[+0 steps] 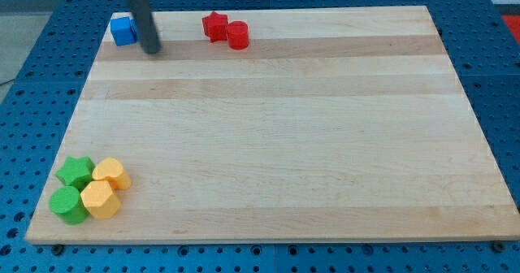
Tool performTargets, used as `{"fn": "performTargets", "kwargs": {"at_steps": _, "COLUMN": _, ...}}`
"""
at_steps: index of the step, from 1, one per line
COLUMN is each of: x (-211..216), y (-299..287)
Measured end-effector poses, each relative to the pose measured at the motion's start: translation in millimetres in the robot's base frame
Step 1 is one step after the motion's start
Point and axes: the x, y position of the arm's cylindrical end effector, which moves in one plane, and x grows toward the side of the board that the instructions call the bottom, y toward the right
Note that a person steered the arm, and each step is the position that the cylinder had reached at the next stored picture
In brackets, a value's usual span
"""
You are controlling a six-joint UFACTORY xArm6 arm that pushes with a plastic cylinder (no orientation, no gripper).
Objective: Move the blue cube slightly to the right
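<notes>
The blue cube (123, 30) sits near the view's top left corner of the wooden board (276, 135). My dark rod comes down from the view's top, and my tip (152, 49) rests on the board just right of the blue cube and slightly below it, close to its right side.
A red star block (214, 26) and a red cylinder (237, 35) touch each other at the view's top, right of my tip. At the view's bottom left sit a green star block (75, 172), a green cylinder (68, 204) and two yellow blocks (111, 175) (100, 199).
</notes>
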Motion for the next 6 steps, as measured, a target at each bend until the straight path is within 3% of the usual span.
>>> {"fn": "performTargets", "kwargs": {"at_steps": 1, "x": 0.0, "y": -72.0}}
{"fn": "performTargets", "kwargs": {"at_steps": 3, "x": -15.2, "y": -75.1}}
{"fn": "performTargets", "kwargs": {"at_steps": 4, "x": -57.1, "y": -75.1}}
{"fn": "performTargets", "kwargs": {"at_steps": 5, "x": -63.6, "y": -68.2}}
{"fn": "performTargets", "kwargs": {"at_steps": 6, "x": -29.7, "y": -42.2}}
